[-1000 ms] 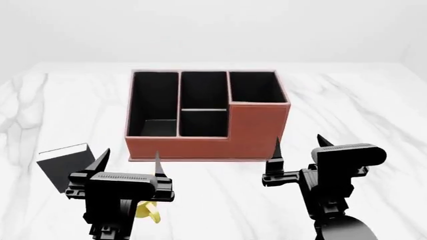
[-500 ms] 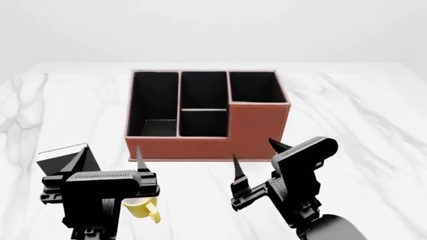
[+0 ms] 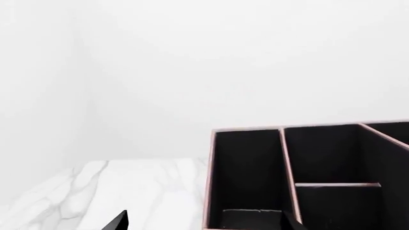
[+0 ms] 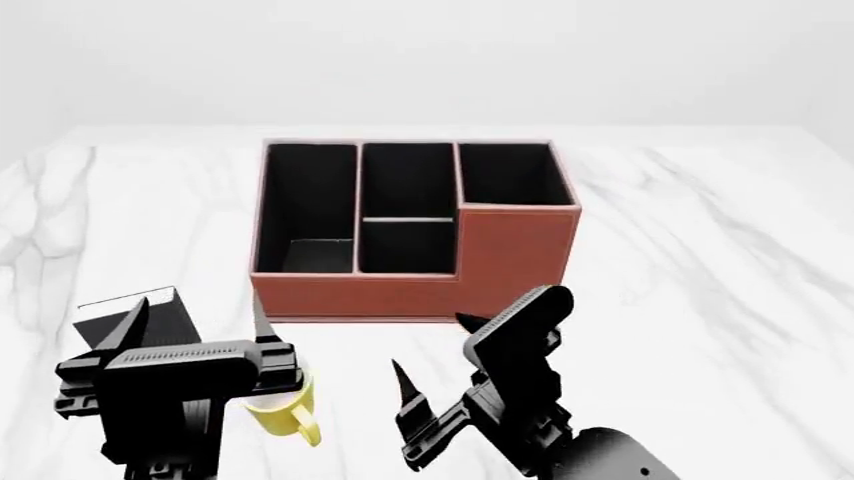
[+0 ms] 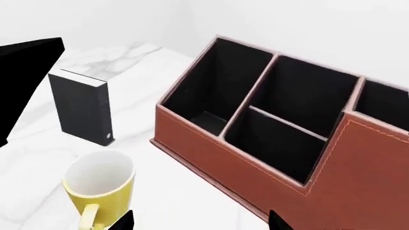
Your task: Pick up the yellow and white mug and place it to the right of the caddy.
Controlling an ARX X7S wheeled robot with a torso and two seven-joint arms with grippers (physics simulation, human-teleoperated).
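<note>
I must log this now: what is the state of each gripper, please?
Left gripper: open, holding nothing.
Right gripper: open, holding nothing, not yet around the mug.

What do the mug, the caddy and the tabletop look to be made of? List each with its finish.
Mug: likely glazed ceramic, smooth yellow outside, white inside.
Caddy: apparently reddish-brown leather or imitation, with pale stitching along the edges and matte black lining.
Tabletop: marble-look, white with grey veining, smooth.
</note>
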